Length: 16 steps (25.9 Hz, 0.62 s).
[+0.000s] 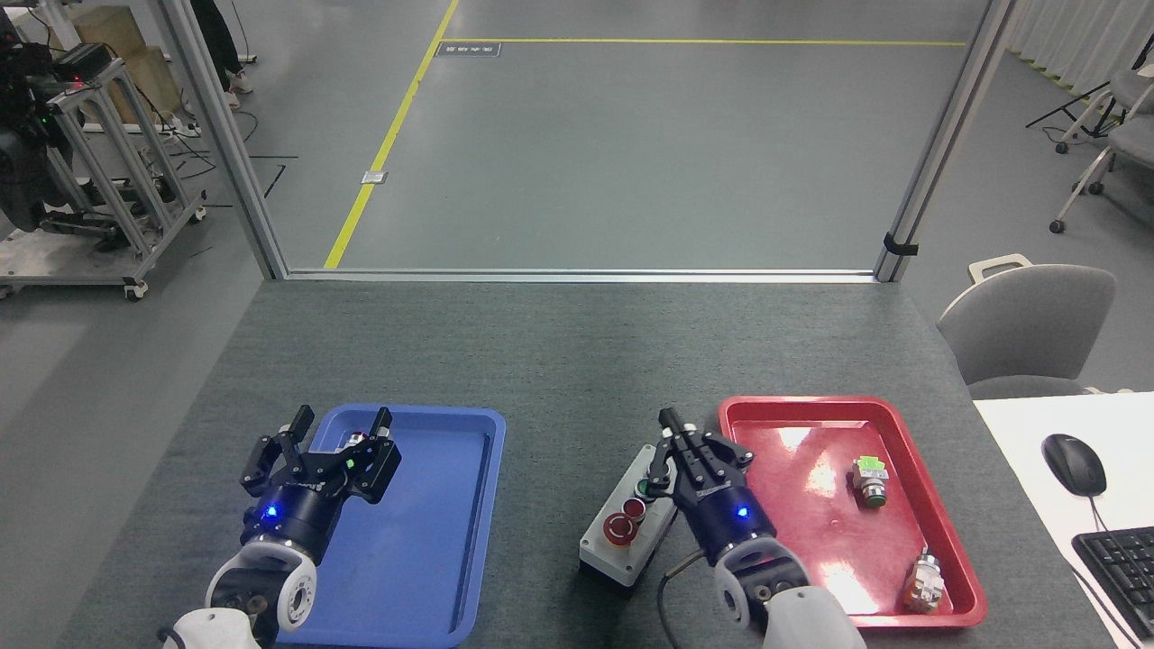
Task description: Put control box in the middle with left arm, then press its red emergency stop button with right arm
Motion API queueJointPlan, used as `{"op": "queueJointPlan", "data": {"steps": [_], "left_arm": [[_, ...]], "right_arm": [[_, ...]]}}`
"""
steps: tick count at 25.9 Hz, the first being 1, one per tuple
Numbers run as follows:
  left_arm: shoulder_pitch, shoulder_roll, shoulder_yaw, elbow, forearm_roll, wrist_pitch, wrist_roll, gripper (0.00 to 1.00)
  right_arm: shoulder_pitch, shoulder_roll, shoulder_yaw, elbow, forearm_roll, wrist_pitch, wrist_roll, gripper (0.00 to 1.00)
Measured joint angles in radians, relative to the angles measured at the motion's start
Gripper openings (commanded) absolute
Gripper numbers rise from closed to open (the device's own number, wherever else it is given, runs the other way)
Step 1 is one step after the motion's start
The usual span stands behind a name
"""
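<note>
Head view: table (559, 361) of dark-grey felt, seen from above and behind both arms.
Box location: box (628, 523) lies on bare felt between the blue tray (451, 541) and the red tray (956, 541), just beside the red tray's left rim, near the table's front edge.
Box axis: long axis runs from about 7 o'clock to 1 o'clock; the stop-button end points to 7 o'clock, toward the robot.
Box appearance: oblong, light-grey top over a black base. Stop button (619, 530), a red mushroom head with white marks, sits nearest; a small dark-red button (635, 509) and a green button (644, 489) follow toward 1 o'clock. The far end is hidden by the right gripper.
Right gripper (678, 431): over the box's far end, at 1 o'clock from the stop button, fingers drawn together to a point; contact with the box cannot be told.
Left gripper (341, 427): at the blue tray's far-left corner, jaws wide, holding nothing. A small part (354, 441) lies in the tray between the fingers.
Red tray contents: green-topped switch (870, 479) and a silver part (925, 581), well apart.
</note>
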Motion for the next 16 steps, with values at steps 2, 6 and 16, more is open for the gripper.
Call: {"op": "queueJointPlan", "data": {"steps": [2, 6, 16], "left_arm": [[0.003, -0.002, -0.001, 0.004, 0.000, -0.003, 0.002, 0.99], [0.007, -0.016, -0.007, 0.035, 0.000, -0.005, 0.016, 0.99], [0.034, -0.096, -0.011, 0.092, -0.003, 0.001, 0.085, 0.99]], "right_arm": [[0.006, -0.001, -0.096, -0.012, -0.005, 0.005, -0.001, 1.00], [0.048, -0.002, -0.229, -0.031, -0.006, 0.000, 0.001, 1.00], [0.106, -0.016, -0.323, -0.086, -0.006, 0.020, 0.009, 1.00]]}}
